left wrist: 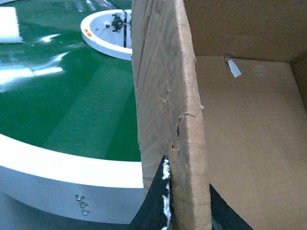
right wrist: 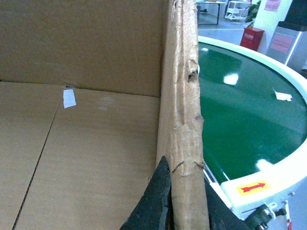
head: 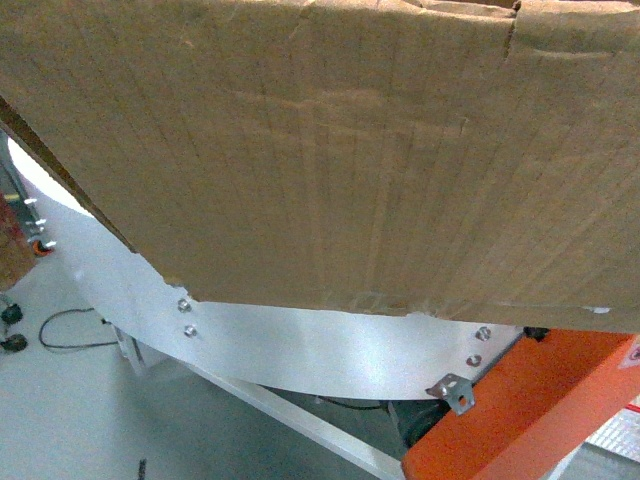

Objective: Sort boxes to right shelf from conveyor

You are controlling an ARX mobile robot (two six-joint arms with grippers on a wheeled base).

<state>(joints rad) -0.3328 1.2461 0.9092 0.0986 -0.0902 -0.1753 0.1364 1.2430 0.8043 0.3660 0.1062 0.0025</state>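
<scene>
head view: box [head: 330,150] hides belt | both grippers [left wrist: 184,211] [right wrist: 184,211] clamp its walls | conveyor [left wrist: 67,105] beside

Bright, even indoor light fills all three views, apparently from overhead fixtures, whose white reflections streak the glossy green conveyor [left wrist: 62,96] in both wrist views. The head view is fairly sharp: the cardboard box [head: 330,150] sits close to the lens, its corrugation lines visible, and the white side panel [head: 300,345] below it glows with a hazy sheen. In the wrist views the ragged box edges are reasonably sharp, while the dark gripper fingers [right wrist: 156,201] at the bottom fall nearly to silhouette. The box interior is evenly lit, with only mild shading toward its corners.
</scene>
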